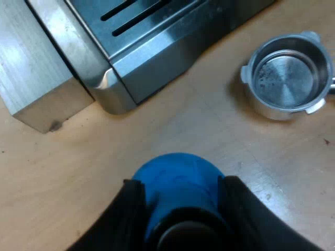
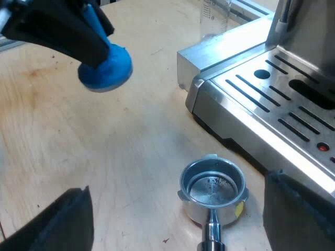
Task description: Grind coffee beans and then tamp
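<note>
Left fingers [image 1: 123,217] clamp tamper [image 1: 178,180]; right fingers [image 2: 57,225] wide apart, empty, above holder [image 2: 212,191] beside espresso machine [image 2: 261,99]; measuring glass [image 2: 214,18] beyond.

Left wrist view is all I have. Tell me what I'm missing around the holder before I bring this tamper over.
Observer: The holder lies with its handle toward the right gripper, which is wide open.
Operator: Check beside the machine.
Observer: A measuring glass stands on the table by the espresso machine.
Operator: Report my tamper's height.
Observer: The blue tamper in the left gripper seems lifted off the table, well apart from the holder.
</note>
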You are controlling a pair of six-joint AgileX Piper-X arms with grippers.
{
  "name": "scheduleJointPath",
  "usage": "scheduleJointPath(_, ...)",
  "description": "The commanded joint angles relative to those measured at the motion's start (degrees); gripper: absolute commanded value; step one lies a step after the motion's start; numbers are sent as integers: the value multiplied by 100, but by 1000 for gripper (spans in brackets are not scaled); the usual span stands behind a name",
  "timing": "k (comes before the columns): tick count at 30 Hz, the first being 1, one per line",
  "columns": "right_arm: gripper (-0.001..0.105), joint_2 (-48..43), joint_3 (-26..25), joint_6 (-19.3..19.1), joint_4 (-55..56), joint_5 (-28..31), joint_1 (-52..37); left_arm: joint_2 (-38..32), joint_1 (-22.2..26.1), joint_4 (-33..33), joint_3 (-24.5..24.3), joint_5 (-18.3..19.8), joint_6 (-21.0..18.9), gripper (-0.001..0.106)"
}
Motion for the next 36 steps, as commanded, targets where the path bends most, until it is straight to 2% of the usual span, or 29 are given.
scheduleJointPath(1, 69, -24, -4, -15, 0, 14, 10, -163, -22, 123, -34, 133, 28, 0)
scheduleJointPath(6, 69, -24, -4, -15, 0, 14, 10, -290, -210, 79, -34, 416, -1, 0)
scheduleJointPath(11, 69, -24, -4, -15, 0, 14, 10, -290, -588, -105, -34, 416, -1, 0)
scheduleJointPath(18, 69, -24, -4, -15, 0, 14, 10, -215, -625, -389, -226, 572, -1, 0)
scheduleJointPath(25, 69, -24, 17, -15, 608, 14, 10, 547, -1145, -633, -816, 659, 44, 0)
scheduleJointPath(30, 69, -24, 243, -15, 623, 21, 10, 1208, -1182, -770, -1196, 732, 59, 0)
scheduleJointPath(36, 69, -24, 510, -15, 367, 32, 10, 1595, -1299, -902, -1369, 827, 134, 0)
